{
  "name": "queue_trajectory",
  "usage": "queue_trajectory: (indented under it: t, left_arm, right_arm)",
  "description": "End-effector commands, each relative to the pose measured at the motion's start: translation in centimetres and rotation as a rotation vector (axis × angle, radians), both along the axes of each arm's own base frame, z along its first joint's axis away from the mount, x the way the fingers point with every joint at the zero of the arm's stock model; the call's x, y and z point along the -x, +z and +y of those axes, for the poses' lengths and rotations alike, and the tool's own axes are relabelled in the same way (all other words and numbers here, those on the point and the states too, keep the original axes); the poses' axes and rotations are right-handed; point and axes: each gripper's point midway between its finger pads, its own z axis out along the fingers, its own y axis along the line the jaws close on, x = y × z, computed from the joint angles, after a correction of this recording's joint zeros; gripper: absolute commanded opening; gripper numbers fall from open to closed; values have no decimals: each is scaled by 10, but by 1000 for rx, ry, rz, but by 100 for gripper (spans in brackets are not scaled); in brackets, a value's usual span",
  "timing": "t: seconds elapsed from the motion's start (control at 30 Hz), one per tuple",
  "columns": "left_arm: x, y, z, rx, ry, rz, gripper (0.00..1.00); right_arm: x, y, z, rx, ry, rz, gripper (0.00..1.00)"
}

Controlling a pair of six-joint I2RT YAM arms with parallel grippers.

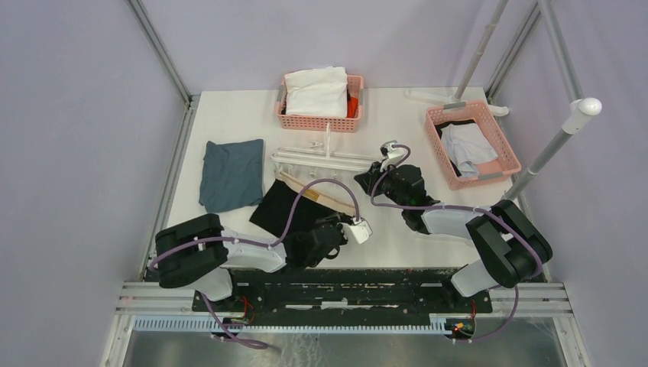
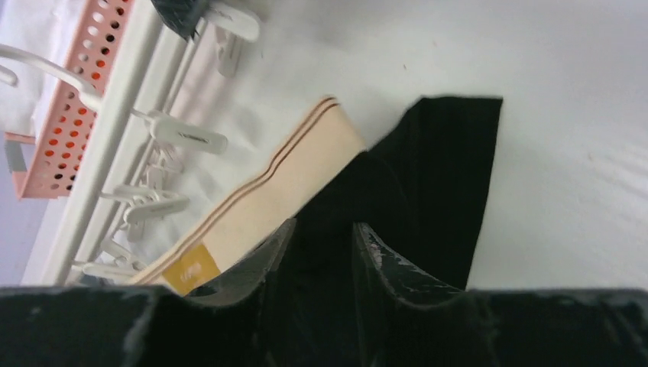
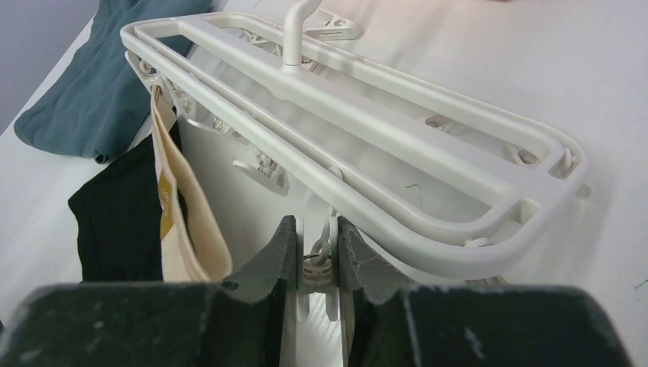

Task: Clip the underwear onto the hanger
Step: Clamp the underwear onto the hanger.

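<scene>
Seen just beside hanger (image 1: 321, 158): black underwear (image 1: 271, 206), tan waistband (image 2: 283, 180), lying flat. Pinching a hanger clip (image 3: 317, 267) with right tool (image 3: 315, 229). Holding left tool (image 2: 324, 229) slightly spread over the black cloth.

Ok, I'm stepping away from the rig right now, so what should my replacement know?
Left tool: open, low over the black fabric of the underwear.
Right tool: shut on a clip at a rail of the hanger.
Underwear lies on the table, its waistband running up to the hanger's end; whether clipped there, I cannot tell.
To do: feed the waistband into the held clip, then clip the rest.
</scene>
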Motion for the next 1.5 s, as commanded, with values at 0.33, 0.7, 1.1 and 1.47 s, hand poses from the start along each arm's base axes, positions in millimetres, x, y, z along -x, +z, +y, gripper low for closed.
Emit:
queue_trajectory:
  t: [0.33,0.7,1.1,1.47]
  left_arm:
    - [63,72,-6,152,-407,113,70]
    - [-29,62,-4,13,-425,206,71]
    - [-88,42,-8,27,-334,152,80]
    - [-105,12,-18,-33,-383,241,81]
  right_arm:
    - [-8,37,16,-62,55,-106,0]
    - [-9,36,19,-69,64,-105,0]
    - [-27,33,14,-7,30,-102,0]
    - [-48,28,21,-14,59,-81,0]
